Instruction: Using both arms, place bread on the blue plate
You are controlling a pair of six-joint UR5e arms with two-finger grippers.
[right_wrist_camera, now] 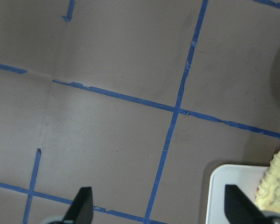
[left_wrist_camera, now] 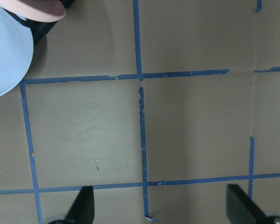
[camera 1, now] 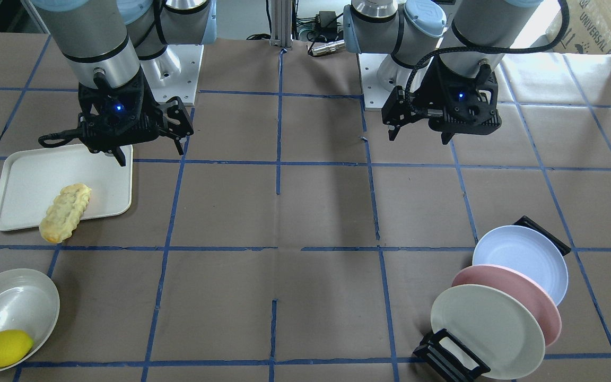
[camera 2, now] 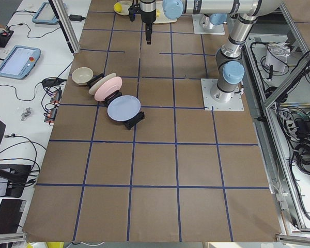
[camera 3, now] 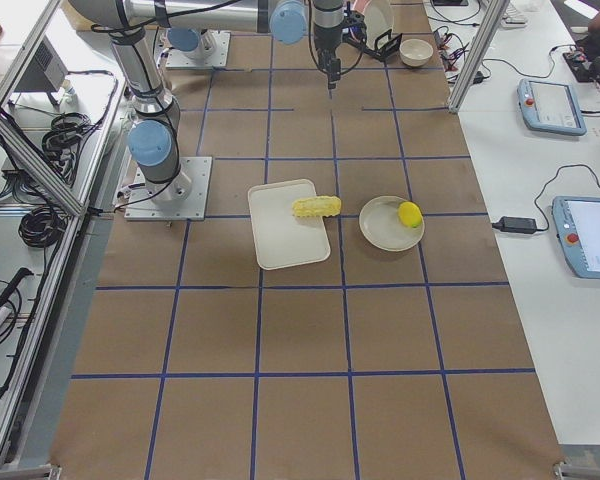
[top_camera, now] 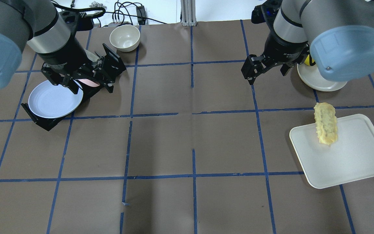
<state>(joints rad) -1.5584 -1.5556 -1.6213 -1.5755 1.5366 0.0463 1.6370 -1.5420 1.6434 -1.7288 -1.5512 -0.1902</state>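
Note:
The bread, a bumpy golden loaf, lies across the edge of a white tray, one end hanging over the table; it also shows in the overhead view and at the right wrist view's corner. The blue plate leans in a black rack with two other plates; it also shows in the overhead view and the left wrist view. My left gripper is open and empty, high above the table near the rack. My right gripper is open and empty above the table beside the tray.
A pink plate and a cream plate stand in the same rack in front of the blue one. A lemon lies in a white bowl. A small cream bowl sits beyond the rack.

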